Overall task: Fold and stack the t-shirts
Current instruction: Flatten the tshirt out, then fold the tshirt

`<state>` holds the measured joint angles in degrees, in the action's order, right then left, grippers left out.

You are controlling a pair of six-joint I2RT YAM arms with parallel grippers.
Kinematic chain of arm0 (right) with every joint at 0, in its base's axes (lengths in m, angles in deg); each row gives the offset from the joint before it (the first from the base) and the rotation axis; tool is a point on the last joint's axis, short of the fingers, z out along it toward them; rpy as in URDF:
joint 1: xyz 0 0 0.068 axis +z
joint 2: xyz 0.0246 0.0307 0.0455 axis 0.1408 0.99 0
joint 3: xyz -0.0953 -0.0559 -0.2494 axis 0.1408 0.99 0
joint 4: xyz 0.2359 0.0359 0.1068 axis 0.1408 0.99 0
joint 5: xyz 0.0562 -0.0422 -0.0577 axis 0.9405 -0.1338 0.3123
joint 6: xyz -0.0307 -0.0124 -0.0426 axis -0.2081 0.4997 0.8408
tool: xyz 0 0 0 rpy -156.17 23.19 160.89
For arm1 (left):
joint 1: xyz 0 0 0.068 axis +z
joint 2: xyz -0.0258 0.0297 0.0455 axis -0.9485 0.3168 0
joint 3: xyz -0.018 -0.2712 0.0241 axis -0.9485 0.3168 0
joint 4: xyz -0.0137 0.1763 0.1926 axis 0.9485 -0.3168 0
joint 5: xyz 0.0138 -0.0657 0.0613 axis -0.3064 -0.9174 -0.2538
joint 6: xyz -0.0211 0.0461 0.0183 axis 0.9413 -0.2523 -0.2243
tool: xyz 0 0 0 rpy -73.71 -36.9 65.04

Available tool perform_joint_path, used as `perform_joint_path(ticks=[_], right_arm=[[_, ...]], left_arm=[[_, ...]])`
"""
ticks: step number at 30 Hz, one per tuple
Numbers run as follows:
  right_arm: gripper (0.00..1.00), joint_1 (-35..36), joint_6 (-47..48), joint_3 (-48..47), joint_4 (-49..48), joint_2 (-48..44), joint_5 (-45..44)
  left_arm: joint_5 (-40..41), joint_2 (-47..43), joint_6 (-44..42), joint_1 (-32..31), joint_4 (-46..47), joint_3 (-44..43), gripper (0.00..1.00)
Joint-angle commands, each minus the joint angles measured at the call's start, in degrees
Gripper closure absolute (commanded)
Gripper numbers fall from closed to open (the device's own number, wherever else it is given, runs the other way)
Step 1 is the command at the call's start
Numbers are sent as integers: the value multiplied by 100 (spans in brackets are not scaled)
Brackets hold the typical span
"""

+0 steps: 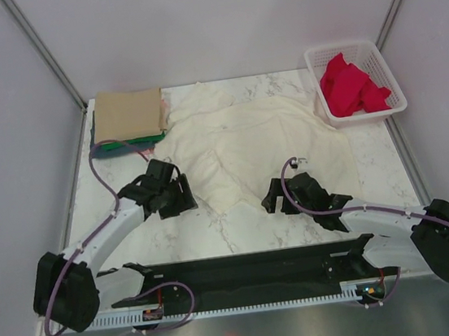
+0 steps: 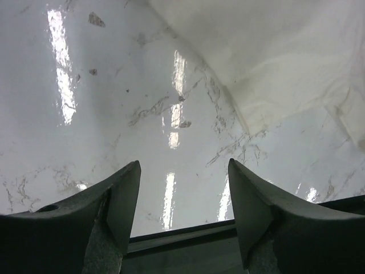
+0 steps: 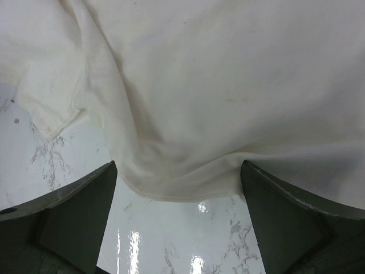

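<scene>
A large cream t-shirt (image 1: 246, 145) lies spread and rumpled across the middle of the marble table. At the back left is a folded stack, with a tan t-shirt (image 1: 126, 114) on top of a green one (image 1: 119, 146). My left gripper (image 1: 185, 196) is open beside the cream shirt's left edge. In the left wrist view the left gripper (image 2: 183, 171) has only bare marble between its fingers, and the cream t-shirt (image 2: 285, 57) lies ahead to the right. My right gripper (image 1: 273, 199) is open at the shirt's near hem. The right gripper (image 3: 178, 171) has the cream t-shirt's (image 3: 199, 103) hem bulging between its fingertips.
A white mesh basket (image 1: 395, 85) at the back right holds crumpled red cloth (image 1: 350, 85). Metal rails and grey walls bound the table on both sides. A black rail (image 1: 245, 268) runs along the near edge between the arm bases.
</scene>
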<state>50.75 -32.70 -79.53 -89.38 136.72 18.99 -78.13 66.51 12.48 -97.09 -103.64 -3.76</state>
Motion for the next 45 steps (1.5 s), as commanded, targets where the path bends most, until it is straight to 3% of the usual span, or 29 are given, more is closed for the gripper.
perform_joint_path(ticks=[1,7,9,16,20,27,33,45], right_arm=[[2,32,55,70,224,165,181],[2,32,90,-53,242,342,216],[2,32,81,-18,233,315,216],[2,41,107,-1,198,315,251],[2,24,134,-27,189,359,286],[2,33,169,-80,171,464,313],[2,24,186,-124,171,552,330],[2,41,213,-168,171,631,339]], left_arm=[[75,-1047,255,-10,437,317,30],[232,-1654,404,-1,1261,1152,30],[496,-1629,378,16,1526,1328,24],[339,-628,325,613,2949,1478,24],[-319,363,404,1096,3617,1259,30],[-795,1288,501,1150,4032,959,38],[-1102,1553,650,1150,4462,1038,48],[-1138,965,659,1141,4525,1337,73]])
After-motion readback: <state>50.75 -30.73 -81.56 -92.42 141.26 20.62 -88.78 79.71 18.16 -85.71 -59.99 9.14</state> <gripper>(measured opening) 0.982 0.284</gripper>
